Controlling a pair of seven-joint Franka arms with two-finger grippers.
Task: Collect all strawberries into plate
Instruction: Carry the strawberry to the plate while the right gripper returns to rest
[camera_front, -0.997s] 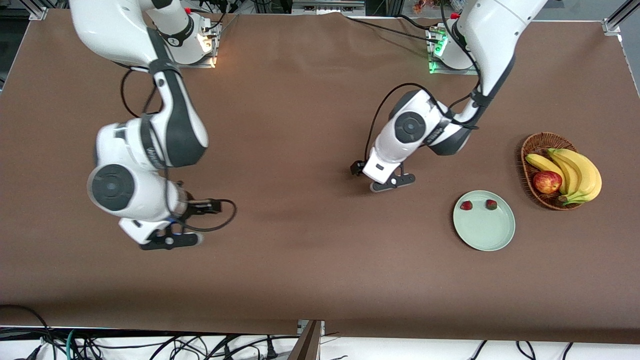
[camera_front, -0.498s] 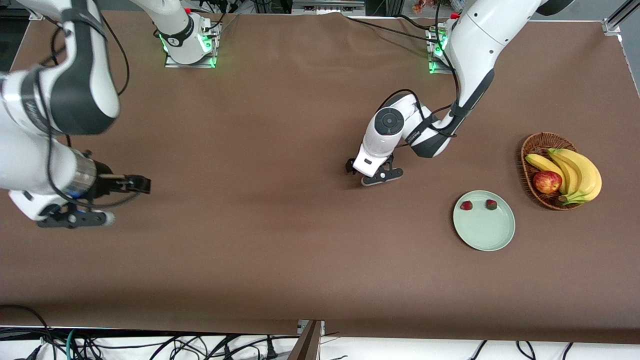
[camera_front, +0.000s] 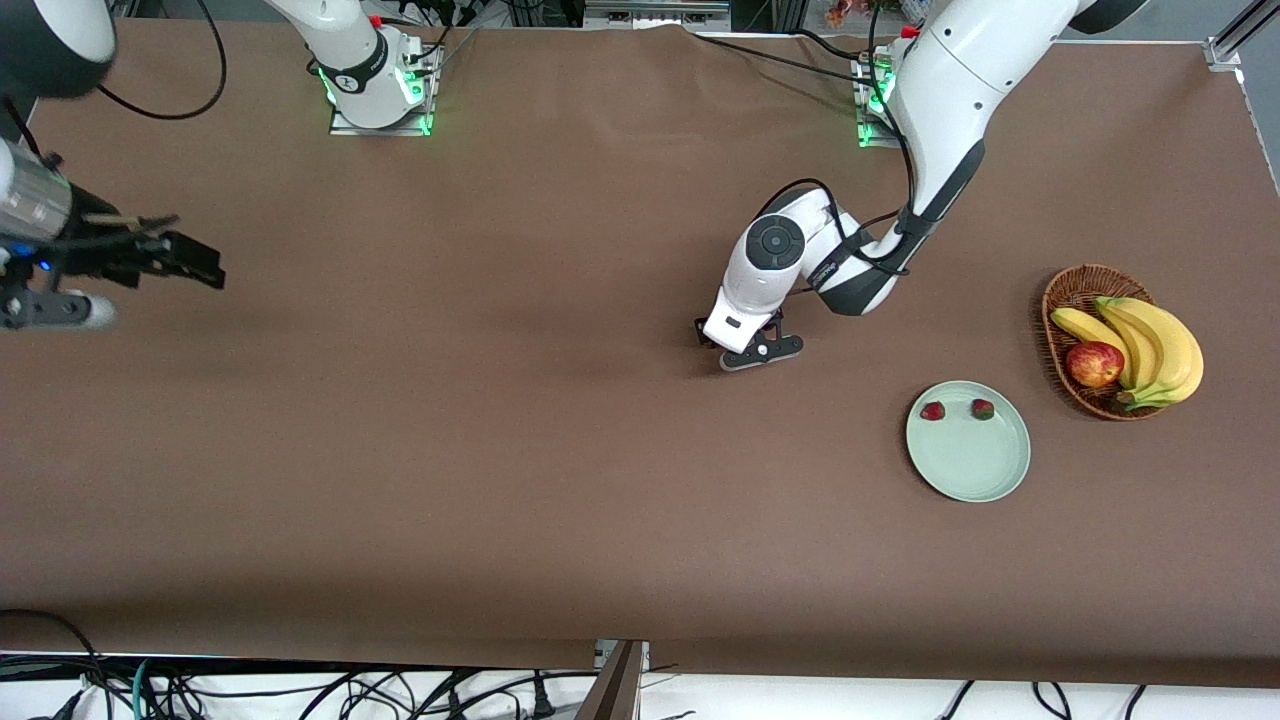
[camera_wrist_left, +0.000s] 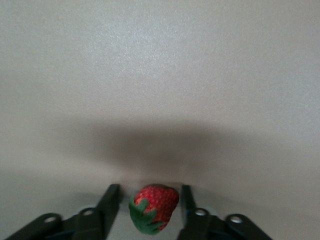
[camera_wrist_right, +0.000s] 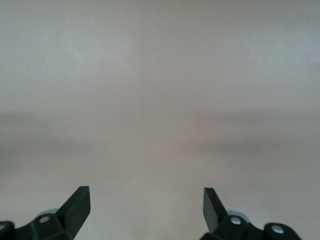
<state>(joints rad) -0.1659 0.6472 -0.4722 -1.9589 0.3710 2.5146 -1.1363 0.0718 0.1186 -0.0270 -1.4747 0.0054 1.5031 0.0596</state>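
Now L hand (camera_wrist_left: 148, 210) round strawberry (camera_wrist_left: 152, 207), gap still seen; R hand (camera_wrist_right: 146, 206) wide

My front camera sits high across the table (camera_front: 560, 480), looking down toward both arm bases along its upper edge, and it takes in the whole tabletop. My left wrist camera looks past its own gripper (camera_wrist_left: 150, 210) from very close onto the cloth, with a strawberry (camera_wrist_left: 152, 207) between the fingers. My right wrist camera looks past its gripper (camera_wrist_right: 146, 205) onto bare cloth. All three views share the brown table surface.
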